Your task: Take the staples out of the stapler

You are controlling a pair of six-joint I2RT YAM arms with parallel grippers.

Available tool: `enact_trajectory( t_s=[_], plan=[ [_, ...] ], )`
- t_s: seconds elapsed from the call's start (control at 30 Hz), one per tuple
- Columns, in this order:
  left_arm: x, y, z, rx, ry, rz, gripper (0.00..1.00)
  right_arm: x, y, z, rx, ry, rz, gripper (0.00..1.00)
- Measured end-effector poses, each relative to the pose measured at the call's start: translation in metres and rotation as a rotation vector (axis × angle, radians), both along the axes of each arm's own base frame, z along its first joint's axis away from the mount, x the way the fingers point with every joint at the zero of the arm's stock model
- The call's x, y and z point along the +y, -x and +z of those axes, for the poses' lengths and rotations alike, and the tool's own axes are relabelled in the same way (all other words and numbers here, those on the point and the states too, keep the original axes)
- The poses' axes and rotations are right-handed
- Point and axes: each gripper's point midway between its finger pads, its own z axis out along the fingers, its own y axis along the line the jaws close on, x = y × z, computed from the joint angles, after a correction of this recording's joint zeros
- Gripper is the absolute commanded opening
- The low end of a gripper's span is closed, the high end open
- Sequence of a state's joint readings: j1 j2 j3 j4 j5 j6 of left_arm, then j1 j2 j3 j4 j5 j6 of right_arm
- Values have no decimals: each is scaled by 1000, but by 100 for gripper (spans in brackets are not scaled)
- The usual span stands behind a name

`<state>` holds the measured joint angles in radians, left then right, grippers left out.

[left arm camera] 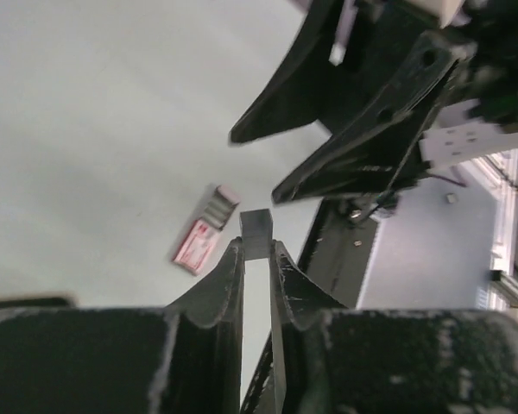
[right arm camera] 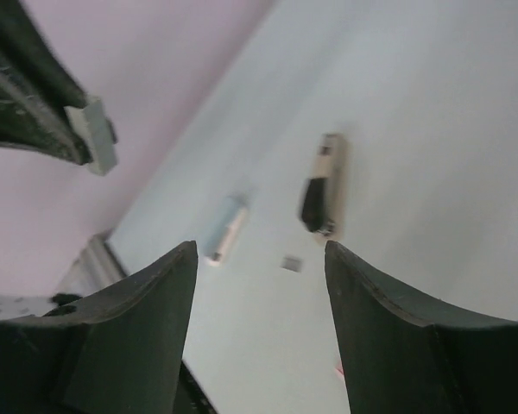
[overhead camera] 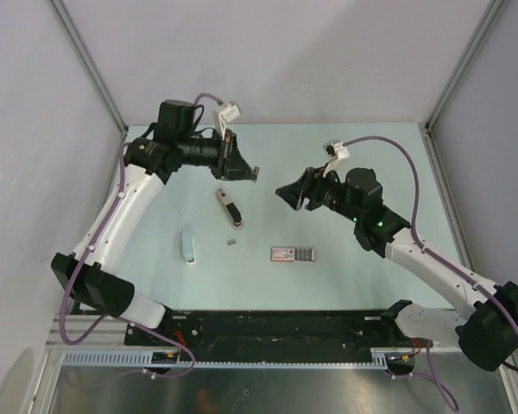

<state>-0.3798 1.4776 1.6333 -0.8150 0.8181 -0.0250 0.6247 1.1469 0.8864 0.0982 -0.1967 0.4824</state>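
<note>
The pink-red pack of staples lies flat on the table near the front middle, with grey metal at its right end; the left wrist view shows the pack [left arm camera: 197,243] below my left fingertips. My left gripper [overhead camera: 252,175] [left arm camera: 257,246] hangs above the table, shut on a small grey block of staples [left arm camera: 256,226] that sticks out past its tips. In the right wrist view, that staples block [right arm camera: 97,138] shows at upper left. Another tiny staples block [overhead camera: 231,242] [right arm camera: 291,264] rests on the table. My right gripper [overhead camera: 287,197] [right arm camera: 261,250] is open and empty, facing the left one at close range.
A beige-and-black stapler lies left of centre. A pale blue oblong piece [overhead camera: 188,246] [right arm camera: 226,228] lies further left. Walls enclose the table at the left, back and right. A black rail [overhead camera: 276,328] runs along the near edge.
</note>
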Motion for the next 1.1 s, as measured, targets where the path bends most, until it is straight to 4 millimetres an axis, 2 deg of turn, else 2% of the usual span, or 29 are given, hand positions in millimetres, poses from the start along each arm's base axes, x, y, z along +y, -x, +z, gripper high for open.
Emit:
enact_trajectory(
  t_s=[0.17, 0.3, 0.43, 0.77, 1.1],
  plan=[
    [-14, 16, 38, 49, 132, -102, 6, 27, 28, 44, -90, -143, 173, 67],
    [-19, 24, 53, 86, 193, -153, 6, 38, 49, 76, -152, -244, 268, 67],
    [-22, 32, 61, 124, 230, -191, 6, 41, 60, 99, -195, -319, 312, 66],
    [-23, 44, 67, 155, 277, -266, 6, 34, 69, 130, -254, -411, 325, 66],
    [-24, 60, 67, 190, 306, -344, 8, 31, 64, 141, -263, -455, 291, 65]
  ],
)
